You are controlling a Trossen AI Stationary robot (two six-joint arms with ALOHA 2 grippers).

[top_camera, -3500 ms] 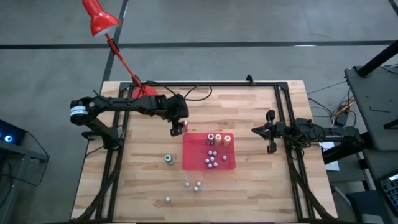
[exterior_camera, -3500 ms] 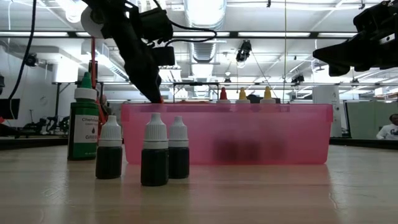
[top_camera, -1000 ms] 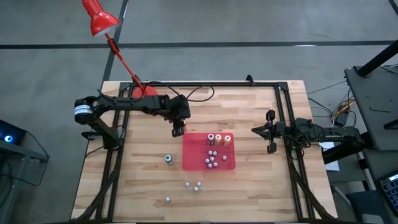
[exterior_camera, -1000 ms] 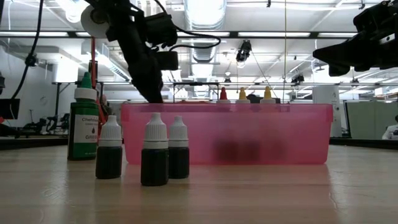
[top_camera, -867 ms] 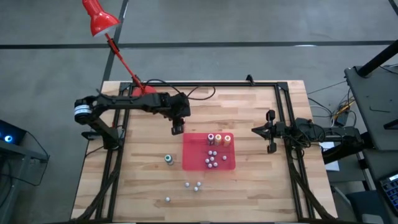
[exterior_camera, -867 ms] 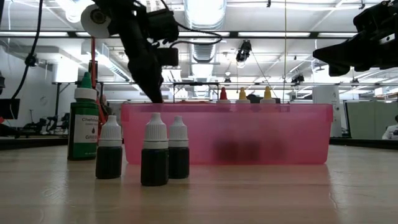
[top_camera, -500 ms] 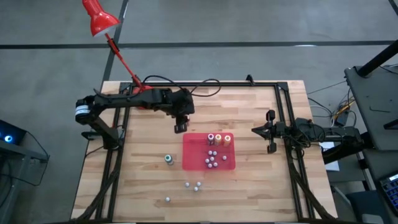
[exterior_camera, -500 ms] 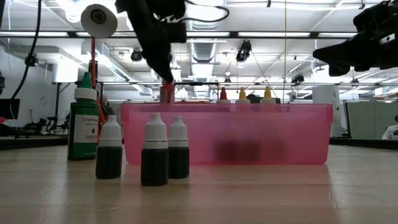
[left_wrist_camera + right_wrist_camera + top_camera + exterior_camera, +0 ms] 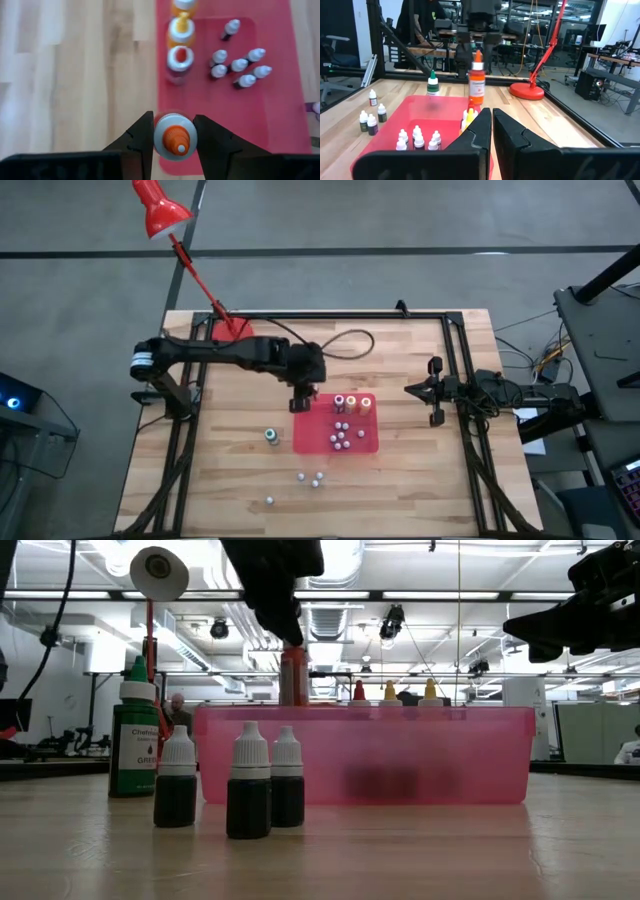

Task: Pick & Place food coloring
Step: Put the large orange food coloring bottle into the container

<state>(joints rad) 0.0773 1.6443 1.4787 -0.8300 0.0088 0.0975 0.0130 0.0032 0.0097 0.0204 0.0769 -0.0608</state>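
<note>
My left gripper [image 9: 303,397] is shut on an orange food coloring bottle [image 9: 293,676] above the left far corner of the red tray [image 9: 368,442]. From the right wrist view, the bottle [image 9: 477,82] hangs upright over the tray. Three more coloured bottles [image 9: 352,403] stand on their bases along the tray's far side, with several tiny white-capped ones [image 9: 341,439] in front of them. A green bottle [image 9: 271,436] stands on the table left of the tray. My right gripper [image 9: 410,390] waits shut, raised right of the tray. My left gripper pinches the orange bottle by its grey cap collar [image 9: 165,146], just under the orange nozzle, between its two fingers [image 9: 141,136]. The fingers come from above, pointing down. The bottle hangs upright below them, lifted clear of the table; the tray wall hides its base in the low view.
Several small dark bottles with white caps [image 9: 249,782] stand on the table near the tray's near side. A red desk lamp's base [image 9: 527,91] sits at the table's far left. A black frame [image 9: 340,316] rims the table.
My left gripper has risen and moved right, from beside the tray's left wall to above its left far corner. It has closed on the orange bottle, which has come up from behind the tray wall and is now lifted clear, still upright.
</note>
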